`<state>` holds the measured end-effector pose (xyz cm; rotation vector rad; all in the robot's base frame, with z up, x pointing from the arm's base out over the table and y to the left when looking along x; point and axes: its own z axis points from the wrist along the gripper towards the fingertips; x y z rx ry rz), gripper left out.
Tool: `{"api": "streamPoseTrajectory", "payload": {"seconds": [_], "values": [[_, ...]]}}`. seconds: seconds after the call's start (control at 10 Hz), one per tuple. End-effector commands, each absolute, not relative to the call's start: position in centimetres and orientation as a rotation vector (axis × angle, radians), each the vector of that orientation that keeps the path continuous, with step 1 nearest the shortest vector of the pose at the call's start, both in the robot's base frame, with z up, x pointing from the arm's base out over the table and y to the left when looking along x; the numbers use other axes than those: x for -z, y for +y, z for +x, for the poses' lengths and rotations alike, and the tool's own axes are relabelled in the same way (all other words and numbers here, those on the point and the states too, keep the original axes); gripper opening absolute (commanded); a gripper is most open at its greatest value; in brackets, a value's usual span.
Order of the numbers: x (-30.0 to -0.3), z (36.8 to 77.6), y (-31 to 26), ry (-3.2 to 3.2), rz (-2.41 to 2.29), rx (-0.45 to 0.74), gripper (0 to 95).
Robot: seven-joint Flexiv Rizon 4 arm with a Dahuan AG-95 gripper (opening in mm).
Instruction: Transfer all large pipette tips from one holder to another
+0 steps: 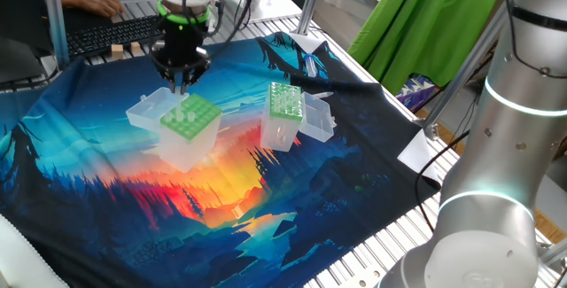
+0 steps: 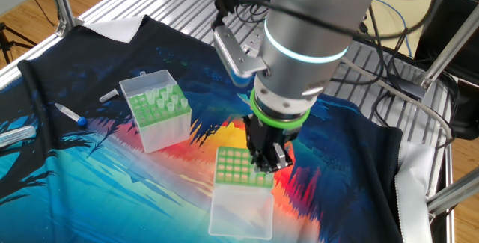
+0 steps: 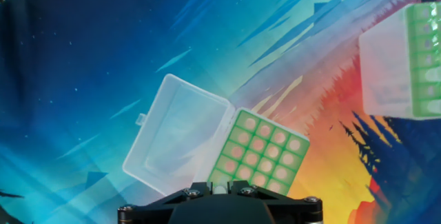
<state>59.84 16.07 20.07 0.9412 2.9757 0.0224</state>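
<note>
Covering the table is a printed cloth, with two pens lying near its edge. The gripper hangs just above the wide-holed holder, whose lid lies open. Its narrowed fingers pinch a whitish pipette tip, seen end-on, so its long axis is vertical. The second holder stands apart, with tips upright in it.

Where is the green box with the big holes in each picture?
One fixed view: the wide-holed green box is left of centre.
The other fixed view: bottom centre.
Hand view: bottom centre.
Shared landmark: the narrower green-topped box standing nearby.
</note>
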Motion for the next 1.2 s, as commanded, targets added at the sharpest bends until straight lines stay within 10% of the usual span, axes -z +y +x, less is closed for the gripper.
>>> {"api": "streamPoseTrajectory", "payload": {"seconds": [0.1,1.2], "values": [[-21.3,59.9,15.7,2.981,0.949,-0.065,0.0],[-27.5,60.5,14.8,3.007,0.923,-0.095,0.0]]}}
